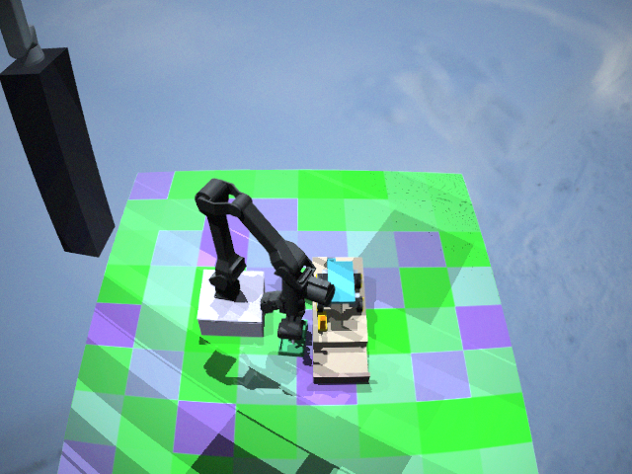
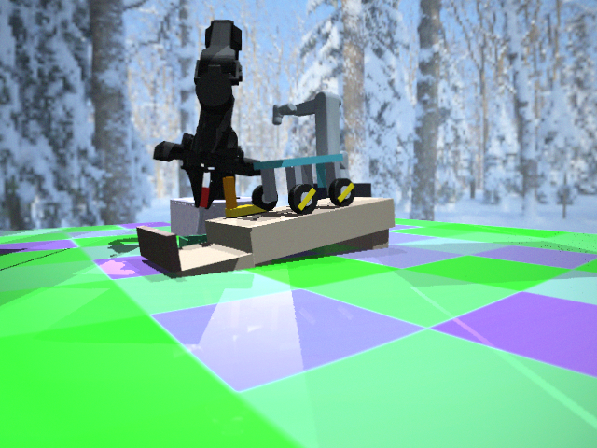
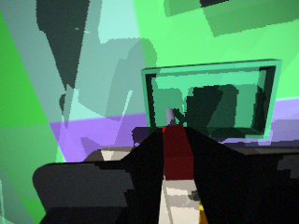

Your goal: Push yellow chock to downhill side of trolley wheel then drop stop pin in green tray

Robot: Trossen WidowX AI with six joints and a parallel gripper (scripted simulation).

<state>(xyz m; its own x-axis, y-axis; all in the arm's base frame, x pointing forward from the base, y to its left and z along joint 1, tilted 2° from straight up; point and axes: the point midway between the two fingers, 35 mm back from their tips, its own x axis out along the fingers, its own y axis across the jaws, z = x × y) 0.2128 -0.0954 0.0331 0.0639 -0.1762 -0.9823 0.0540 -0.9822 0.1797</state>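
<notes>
My gripper [image 2: 204,198] [image 3: 172,133] is shut on the red-headed stop pin [image 2: 204,193] [image 3: 178,159]. Its grey shaft points away from the fingers and overlaps the near part of the green tray [image 1: 291,353] [image 3: 273,95] in the wrist view. The pin is off the ramp, in the air above the tray's side. The trolley [image 1: 341,280] [image 2: 298,161] stands upright on the ramp [image 1: 352,334] [image 2: 318,233]. The yellow chock [image 1: 322,322] [image 2: 245,210] with its orange handle stands at the downhill side of one wheel, apparently touching it; the exact contact is too small to tell.
The ramp's lower shelf [image 1: 340,360] [image 2: 212,255] ends in a dark upright lip [image 2: 157,248]. The arm's pale base block [image 1: 232,327] stands left of the tray in the top view. A grey post [image 2: 327,127] with a side arm rises behind the trolley in the exterior view.
</notes>
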